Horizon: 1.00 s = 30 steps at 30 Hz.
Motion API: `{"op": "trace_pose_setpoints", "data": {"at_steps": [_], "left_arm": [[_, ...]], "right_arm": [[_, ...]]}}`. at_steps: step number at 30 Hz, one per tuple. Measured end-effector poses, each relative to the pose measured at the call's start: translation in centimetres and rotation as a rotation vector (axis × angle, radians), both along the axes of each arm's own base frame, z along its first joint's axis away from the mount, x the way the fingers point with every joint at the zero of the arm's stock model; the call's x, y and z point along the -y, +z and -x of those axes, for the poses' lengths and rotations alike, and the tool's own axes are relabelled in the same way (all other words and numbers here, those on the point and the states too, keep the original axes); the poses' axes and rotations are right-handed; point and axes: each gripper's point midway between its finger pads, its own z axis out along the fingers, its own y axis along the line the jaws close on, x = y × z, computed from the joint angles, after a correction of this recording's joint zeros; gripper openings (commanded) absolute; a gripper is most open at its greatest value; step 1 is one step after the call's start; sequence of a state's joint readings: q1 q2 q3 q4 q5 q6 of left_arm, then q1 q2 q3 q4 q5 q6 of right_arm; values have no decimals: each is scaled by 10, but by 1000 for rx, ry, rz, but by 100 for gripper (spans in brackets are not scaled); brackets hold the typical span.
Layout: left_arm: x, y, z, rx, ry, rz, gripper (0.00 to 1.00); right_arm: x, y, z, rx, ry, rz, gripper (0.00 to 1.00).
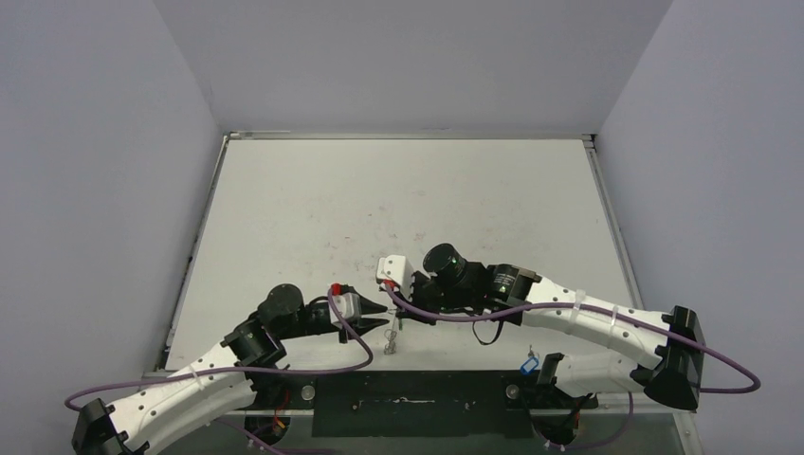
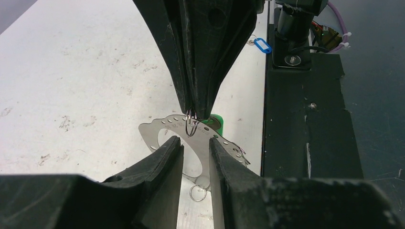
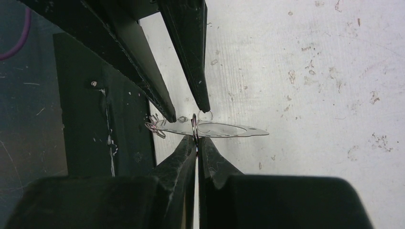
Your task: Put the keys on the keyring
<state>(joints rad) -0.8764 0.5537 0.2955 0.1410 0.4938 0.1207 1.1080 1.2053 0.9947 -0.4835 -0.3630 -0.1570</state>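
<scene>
Work seems on the flat silver keyring plate (image 2: 216, 123) — right gripper (image 3: 196, 143) pinched on a small wire loop (image 2: 191, 128) at the keyring (image 2: 160, 131), left gripper (image 2: 193, 143) slightly parted. Next we'd steady the keyring

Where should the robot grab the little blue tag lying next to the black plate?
Pinch the blue tag across its two long sides, near the middle, coming straight down from above. It seems to lie flat on the table, so only its thin edges can be squeezed. The black plate also sits close beside it, leaving little room to come in sideways.
</scene>
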Motion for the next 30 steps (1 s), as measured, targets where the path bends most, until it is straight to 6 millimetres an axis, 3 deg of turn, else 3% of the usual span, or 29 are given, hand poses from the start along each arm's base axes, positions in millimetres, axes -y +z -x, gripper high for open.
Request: {"op": "trace_pose_setpoints", "data": {"at_steps": [10, 20, 30], "left_arm": [[5, -1, -4, -1, 2, 0, 27], [5, 23, -5, 60, 4, 78, 15], [9, 8, -8, 25, 4, 33, 14]], "right_arm": [[-4, 0, -1, -11, -7, 0, 0], [-4, 0, 0, -12, -4, -1, 0], [-4, 0, 1, -15, 2, -2, 0]]}}
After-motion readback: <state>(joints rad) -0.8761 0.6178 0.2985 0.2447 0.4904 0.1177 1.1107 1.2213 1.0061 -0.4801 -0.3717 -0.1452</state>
